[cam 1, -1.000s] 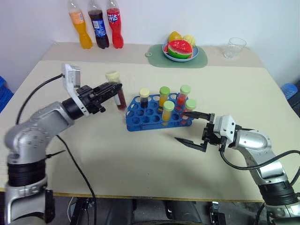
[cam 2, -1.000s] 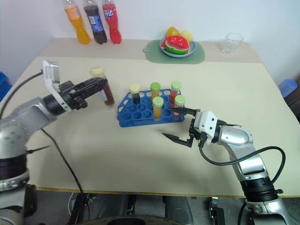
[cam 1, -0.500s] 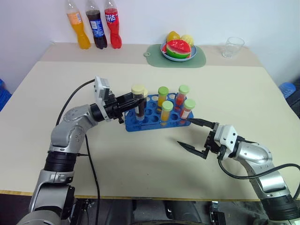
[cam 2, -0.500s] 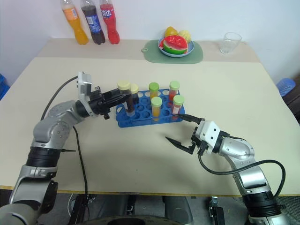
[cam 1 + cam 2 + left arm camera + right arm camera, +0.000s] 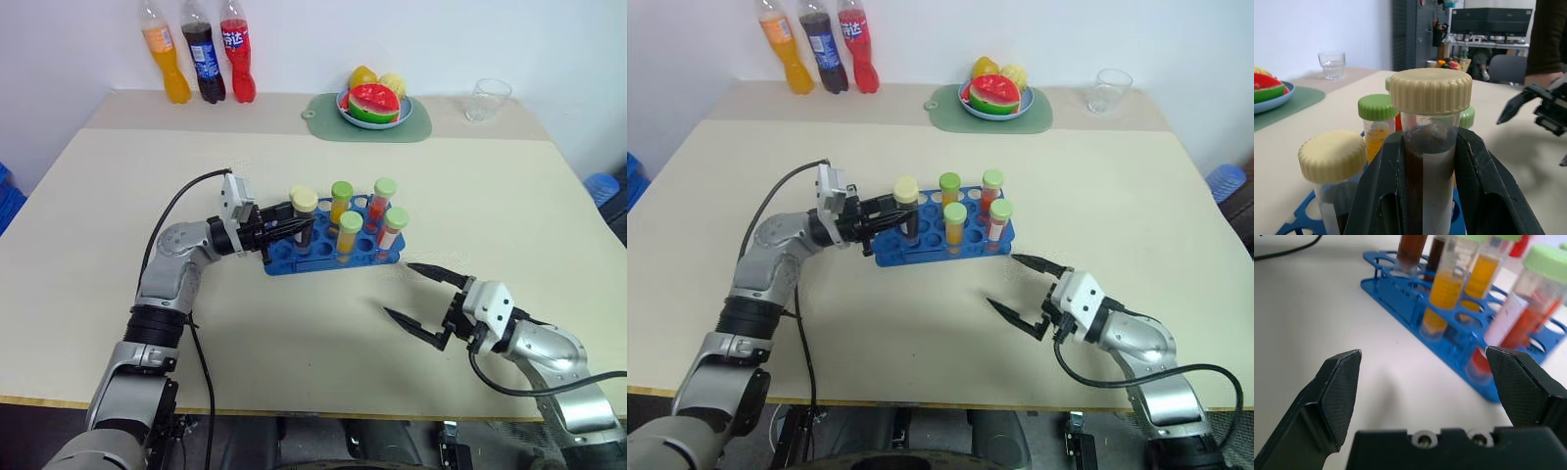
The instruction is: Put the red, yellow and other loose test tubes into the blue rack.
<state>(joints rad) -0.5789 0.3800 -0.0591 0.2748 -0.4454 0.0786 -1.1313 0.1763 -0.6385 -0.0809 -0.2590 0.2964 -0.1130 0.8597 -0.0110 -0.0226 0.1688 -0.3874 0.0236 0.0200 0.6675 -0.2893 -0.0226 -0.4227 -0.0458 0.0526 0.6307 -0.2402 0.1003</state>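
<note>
1. Swinging in from the open table on the left, the left gripper is now sitting over the near-left corner of the small bright blue plastic tube rack, whereas a second ago it was well to the left of the rack with its tube held high and tilted.
2. It is clamping the clear plastic test tube of dark brown liquid with the cream cap between its two black fingers; the tube is standing upright, its lower end going down into a hole at that corner, probably so that it can slide straight in.
3. Just beside it, a second cream-capped tube of dark liquid is already standing in the rack, which is why the held tube is being brought to a free hole next to it.
4. Four green-capped tubes, yellow and red, are also standing in the rack, so this looks like the last loose tube.
5. Pulling back and down toward the table's near edge, the right gripper is now apart from the rack, which it was just beside a second ago; its fingers are spread wide and are holding nothing, probably to stay clear of the left arm.
</note>
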